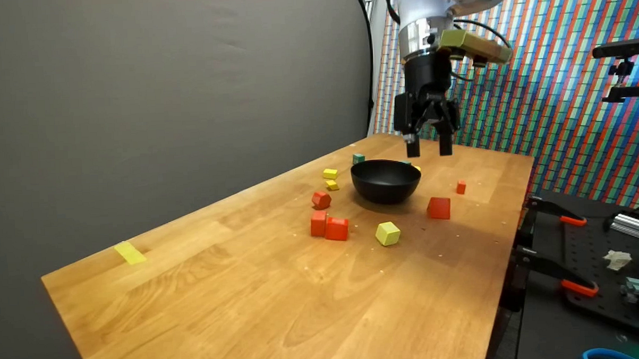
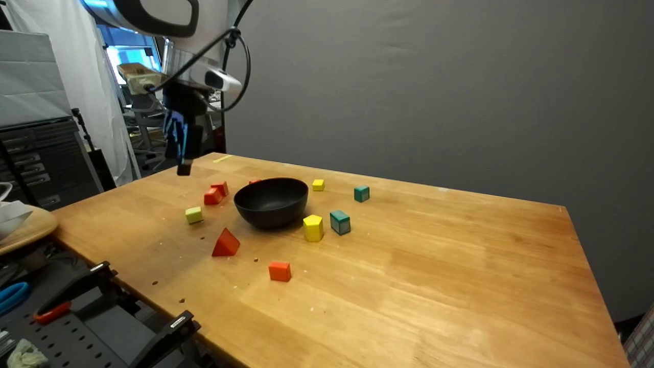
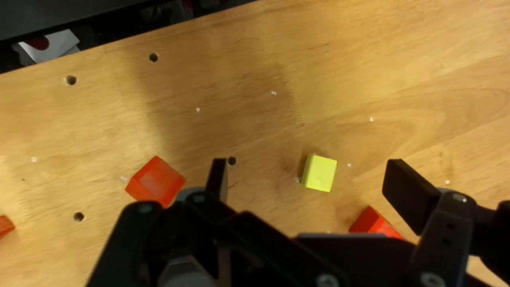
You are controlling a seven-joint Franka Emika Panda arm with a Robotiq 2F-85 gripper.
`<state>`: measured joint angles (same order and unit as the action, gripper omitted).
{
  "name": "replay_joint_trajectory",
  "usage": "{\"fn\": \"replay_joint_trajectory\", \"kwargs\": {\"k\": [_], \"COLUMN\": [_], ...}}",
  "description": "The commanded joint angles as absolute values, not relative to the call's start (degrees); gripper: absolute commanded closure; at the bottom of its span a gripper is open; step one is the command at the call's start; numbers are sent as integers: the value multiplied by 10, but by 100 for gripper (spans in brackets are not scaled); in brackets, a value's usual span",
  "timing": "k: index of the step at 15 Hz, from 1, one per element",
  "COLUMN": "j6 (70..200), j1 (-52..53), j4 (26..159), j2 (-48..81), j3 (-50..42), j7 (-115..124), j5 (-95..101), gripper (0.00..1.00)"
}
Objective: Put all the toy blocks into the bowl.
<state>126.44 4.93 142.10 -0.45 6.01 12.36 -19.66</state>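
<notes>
A: Which step was this?

B: The approach before a pick, I judged. The hand (image 1: 429, 147) hung above the worktop (image 1: 223, 310), released, its fingers (image 3: 412, 195) spread wide and nothing gripped.

A: And the bowl (image 1: 386, 190)?

B: Upright on the worktop, with the blocks (image 1: 337, 229) strewn around it. I saw none inside, though part of its bottom was hidden.

A: How did they lie?

B: Two red blocks (image 1: 318, 223) sat side by side, with a red prism (image 1: 322, 200) near them and two yellow blocks (image 1: 330, 174) beyond. In an exterior view, a yellow pentagon (image 2: 313, 228) stood just beside the bowl, a green block (image 2: 340, 222) next to it and another green block (image 2: 361, 193) farther off. The pyramid (image 2: 225, 246) and the orange block (image 2: 280, 271) lay apart from the rest.

A: Which was the likely target?

B: The pale cube (image 3: 320, 173). In the wrist view it showed between the fingers, yet the hand hung well above it.

A: What did the next move call for, then?

B: Probably a slight turn to square the fingers with the pale cube's sides, then a straight descent around it and a firm squeeze. One finger appeared near one of the red blocks in the wrist view, so a nudge there was the thing to watch. What remained was a lift, a carry and a release over the bowl.
</notes>
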Motion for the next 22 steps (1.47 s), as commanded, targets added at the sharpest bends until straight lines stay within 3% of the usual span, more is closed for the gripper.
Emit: {"fn": "replay_joint_trajectory", "kwargs": {"k": [1,4,5,9,17,18,19,22], "j6": [1378,1424,1410,1422,1616,1624,1626,1633], "j1": [83,113,104,119,129,130,128,128], "j4": [1390,1355,1393,1370,1418,1418,1416,1417], "j2": [106,178,133,171,213,218,223,227], "j3": [86,86,86,79,87,91,96,103], "j7": [197,228,208,221,243,241,238,238], "j5": [-173,-130,-154,-126,-143,-148,-152,-160], "gripper": [0,0,0,0,0,25,27,51]}}
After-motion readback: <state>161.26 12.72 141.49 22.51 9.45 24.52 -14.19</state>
